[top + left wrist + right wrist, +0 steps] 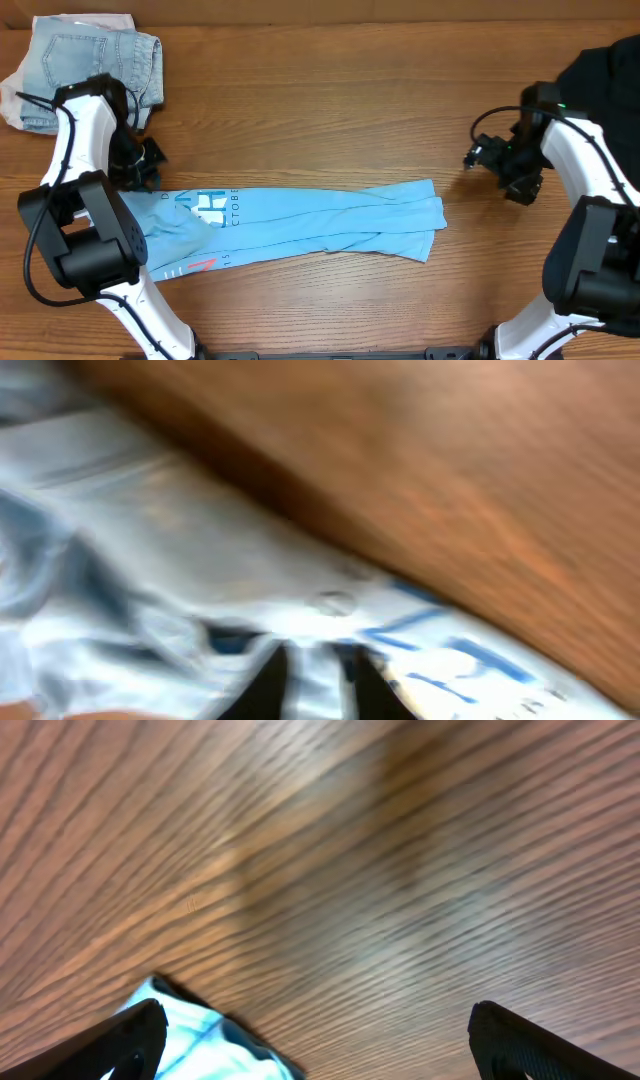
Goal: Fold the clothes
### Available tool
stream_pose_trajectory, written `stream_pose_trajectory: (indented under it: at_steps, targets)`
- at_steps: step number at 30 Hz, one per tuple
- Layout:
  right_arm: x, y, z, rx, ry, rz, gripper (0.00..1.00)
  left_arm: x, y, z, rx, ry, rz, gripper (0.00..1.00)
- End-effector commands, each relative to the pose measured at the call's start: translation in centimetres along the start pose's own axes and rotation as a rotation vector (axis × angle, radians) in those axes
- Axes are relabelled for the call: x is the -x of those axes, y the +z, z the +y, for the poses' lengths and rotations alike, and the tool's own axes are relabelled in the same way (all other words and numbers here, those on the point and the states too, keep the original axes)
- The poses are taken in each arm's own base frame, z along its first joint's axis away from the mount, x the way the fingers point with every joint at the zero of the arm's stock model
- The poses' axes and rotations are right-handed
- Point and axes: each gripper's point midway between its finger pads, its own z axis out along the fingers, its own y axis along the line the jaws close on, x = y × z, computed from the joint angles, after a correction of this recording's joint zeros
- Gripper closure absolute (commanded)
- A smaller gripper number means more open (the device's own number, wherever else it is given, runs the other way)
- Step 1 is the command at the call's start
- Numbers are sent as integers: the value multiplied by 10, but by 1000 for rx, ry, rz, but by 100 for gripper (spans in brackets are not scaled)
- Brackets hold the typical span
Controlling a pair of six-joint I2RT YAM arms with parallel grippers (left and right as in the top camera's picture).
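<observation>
The light sky-blue T-shirt [300, 225] lies folded into a long strip across the table, its lettering near the left end. My left gripper [146, 166] is at the strip's upper left edge. In the blurred left wrist view, its dark fingers [268, 685] stand a narrow gap apart with blue cloth [180, 550] showing between them; a grip cannot be made out. To the right of the strip's end my right gripper [480, 155] stands wide open and empty [320, 1050], a corner of the blue cloth [205, 1040] beside its left finger. A black T-shirt [600, 70] lies at the back right.
Pale denim shorts [95, 55] lie in a heap at the back left corner, over something white. Bare wooden table [330, 110] stretches behind the strip and in front of it [330, 310].
</observation>
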Motion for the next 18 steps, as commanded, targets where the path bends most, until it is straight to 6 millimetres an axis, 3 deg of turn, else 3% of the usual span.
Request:
stream_pose_trajectory:
  at_steps: [1,2,6,15,18]
  targets:
    - [-16,3,12,131,-110,52,0,-6,-18,-53,-248,125,2,0]
    - [-26,9,18,188,-146,85,0,-9,-22,-73,-339,204,-3,0]
    - [-52,25,23,225,-163,160,0,-21,-33,-112,-492,372,-11,0]
    - [-111,57,36,232,-246,288,1,-41,-29,-161,-457,540,-62,0]
    - [-126,62,41,217,-286,314,8,-47,-26,-171,-425,581,-77,0]
